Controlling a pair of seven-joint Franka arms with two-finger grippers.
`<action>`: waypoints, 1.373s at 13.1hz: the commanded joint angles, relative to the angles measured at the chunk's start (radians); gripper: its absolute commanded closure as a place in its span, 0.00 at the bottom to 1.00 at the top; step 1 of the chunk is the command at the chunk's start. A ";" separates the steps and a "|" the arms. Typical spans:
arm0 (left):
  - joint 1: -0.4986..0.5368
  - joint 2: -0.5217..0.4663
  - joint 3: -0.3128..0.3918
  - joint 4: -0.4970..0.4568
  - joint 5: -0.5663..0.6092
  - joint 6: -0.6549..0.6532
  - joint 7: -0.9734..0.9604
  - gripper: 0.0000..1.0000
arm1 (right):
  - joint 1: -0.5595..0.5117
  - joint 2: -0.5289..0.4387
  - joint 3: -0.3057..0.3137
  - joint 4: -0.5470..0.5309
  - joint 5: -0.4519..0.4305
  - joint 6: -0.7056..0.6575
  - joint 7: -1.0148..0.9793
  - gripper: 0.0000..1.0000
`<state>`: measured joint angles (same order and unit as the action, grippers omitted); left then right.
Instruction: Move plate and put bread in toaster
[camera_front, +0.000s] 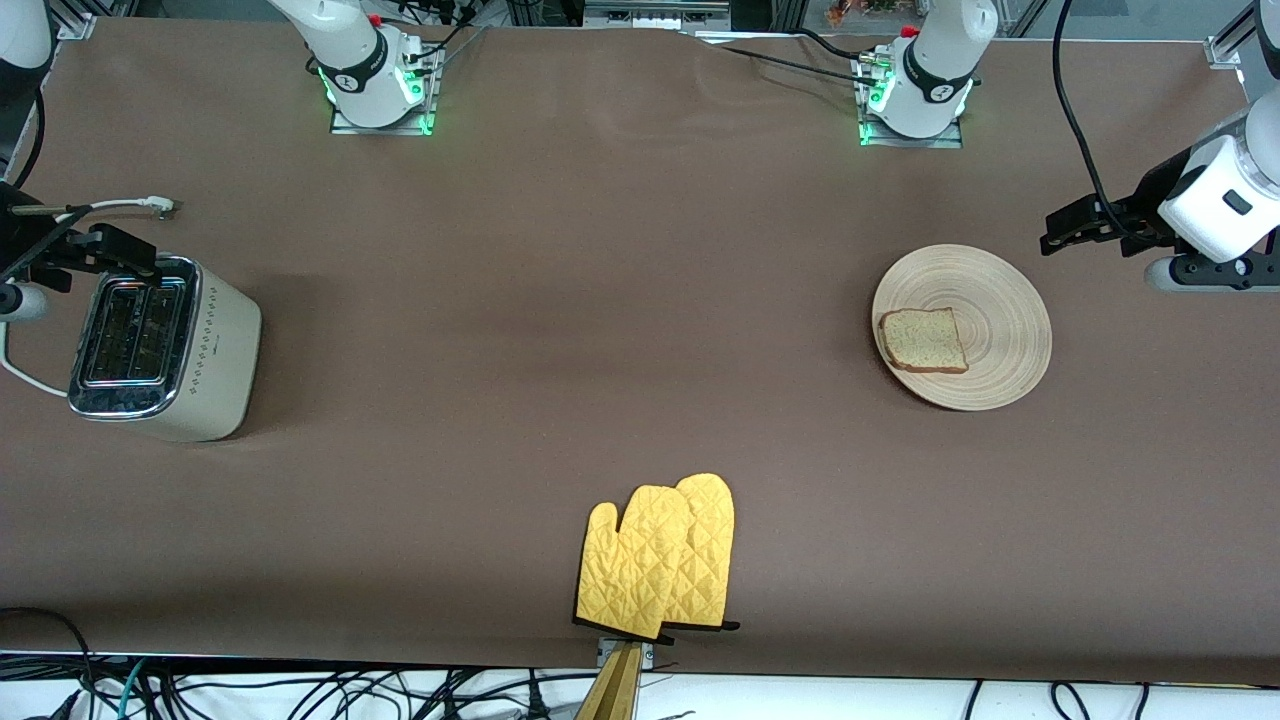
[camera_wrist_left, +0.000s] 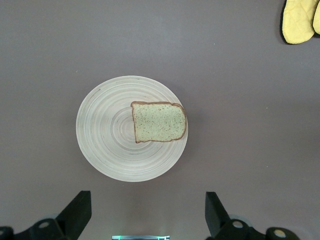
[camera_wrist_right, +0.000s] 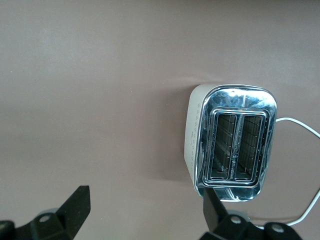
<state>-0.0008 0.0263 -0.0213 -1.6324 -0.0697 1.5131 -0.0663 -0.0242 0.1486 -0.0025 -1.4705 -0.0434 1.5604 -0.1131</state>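
The pale wood plate (camera_front: 1000, 320) lies toward the left arm's end of the table, with the slice of bread (camera_front: 922, 340) flat on it, off centre. My left gripper (camera_front: 1062, 232) hangs open and empty over the bare table just beside the plate. The left wrist view shows the plate (camera_wrist_left: 107, 130), the bread (camera_wrist_left: 159, 121) and the open gripper (camera_wrist_left: 147, 207). The cream toaster (camera_front: 160, 345) stands at the right arm's end, both slots empty. My right gripper (camera_front: 125, 255) is open and empty over the toaster's edge; the right wrist view shows the toaster (camera_wrist_right: 235, 145) and the gripper (camera_wrist_right: 145, 207).
A pair of yellow oven mitts (camera_front: 660, 560) lies at the table's edge nearest the front camera, midway along it; they also show in the left wrist view (camera_wrist_left: 300, 20). The toaster's white cord (camera_front: 120, 205) loops back to its plug, which lies on the table by the toaster.
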 joint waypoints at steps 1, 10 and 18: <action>0.007 0.012 -0.008 0.019 0.011 -0.002 0.019 0.00 | -0.006 0.009 0.003 0.025 0.017 -0.016 0.004 0.00; 0.007 0.014 -0.009 0.013 0.013 -0.004 0.017 0.00 | -0.008 0.009 0.003 0.025 0.017 -0.014 0.003 0.00; 0.010 0.014 -0.011 0.005 0.022 -0.019 0.031 0.00 | -0.006 0.009 0.003 0.025 0.017 -0.014 0.007 0.00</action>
<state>0.0004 0.0422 -0.0246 -1.6328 -0.0697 1.5091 -0.0582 -0.0242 0.1486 -0.0025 -1.4705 -0.0430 1.5604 -0.1123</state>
